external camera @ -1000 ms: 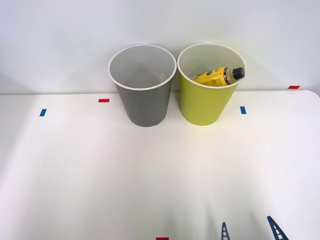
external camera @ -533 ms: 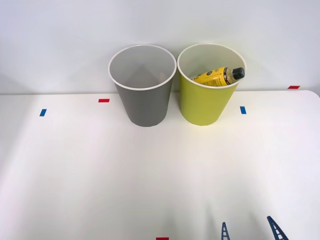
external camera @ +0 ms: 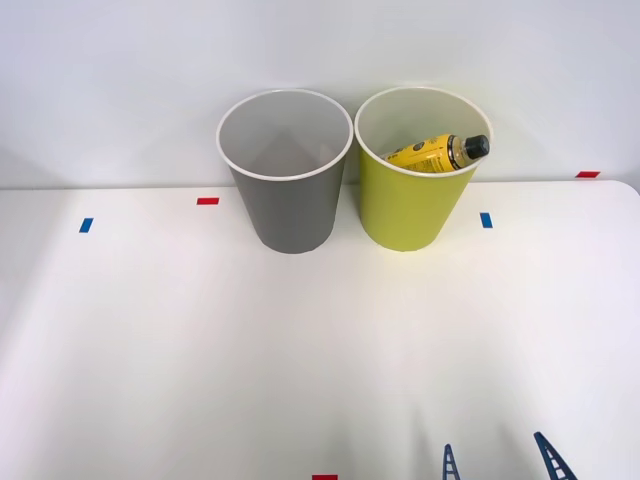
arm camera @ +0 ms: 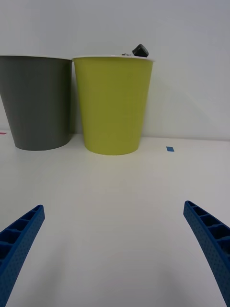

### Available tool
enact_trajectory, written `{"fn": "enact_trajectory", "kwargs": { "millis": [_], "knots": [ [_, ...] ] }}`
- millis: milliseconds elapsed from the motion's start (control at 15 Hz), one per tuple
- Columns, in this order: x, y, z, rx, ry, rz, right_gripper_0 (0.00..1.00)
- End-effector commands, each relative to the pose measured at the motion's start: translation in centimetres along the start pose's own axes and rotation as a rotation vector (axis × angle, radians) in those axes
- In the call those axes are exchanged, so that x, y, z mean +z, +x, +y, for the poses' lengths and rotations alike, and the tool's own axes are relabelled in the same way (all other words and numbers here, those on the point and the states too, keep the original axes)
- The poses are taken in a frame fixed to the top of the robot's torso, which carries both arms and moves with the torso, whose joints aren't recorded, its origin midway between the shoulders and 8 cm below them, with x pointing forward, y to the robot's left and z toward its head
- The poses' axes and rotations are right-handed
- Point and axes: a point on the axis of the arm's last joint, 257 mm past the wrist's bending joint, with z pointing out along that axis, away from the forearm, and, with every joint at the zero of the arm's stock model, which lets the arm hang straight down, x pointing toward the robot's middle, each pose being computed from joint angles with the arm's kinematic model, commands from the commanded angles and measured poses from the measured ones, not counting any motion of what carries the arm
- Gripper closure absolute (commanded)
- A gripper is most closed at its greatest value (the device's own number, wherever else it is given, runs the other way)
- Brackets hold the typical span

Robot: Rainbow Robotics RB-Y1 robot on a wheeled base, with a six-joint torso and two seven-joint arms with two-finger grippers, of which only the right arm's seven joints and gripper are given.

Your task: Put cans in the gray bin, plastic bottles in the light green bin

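Two wastebaskets stand side by side at the far edge of the white worktop [external camera: 200,350], rims almost touching: the gray bin [external camera: 288,190] on the left, the light green bin [external camera: 408,195] on the right. A yellow plastic bottle [external camera: 432,153] lies tilted inside the light green bin, its long axis slanting up toward the right, black cap [external camera: 477,146] propped at the rim, apparently too long to lie flat. The gray bin's interior shows no can from this angle. The right end effector [external camera: 500,460] hovers low at the near edge, well apart from both bins, blue fingers [arm camera: 19,237] spread wide and holding nothing
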Motion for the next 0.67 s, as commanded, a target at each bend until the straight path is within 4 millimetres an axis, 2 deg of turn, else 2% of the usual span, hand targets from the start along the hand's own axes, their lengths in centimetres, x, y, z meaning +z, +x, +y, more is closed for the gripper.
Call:
{"fn": "enact_trajectory", "kwargs": {
  "millis": [67,667],
  "knots": [
    [0.00,0.00,0.00,0.000,0.000,0.000,0.00],
    [0.00,0.00,0.00,0.000,0.000,0.000,0.00]
  ]
}}
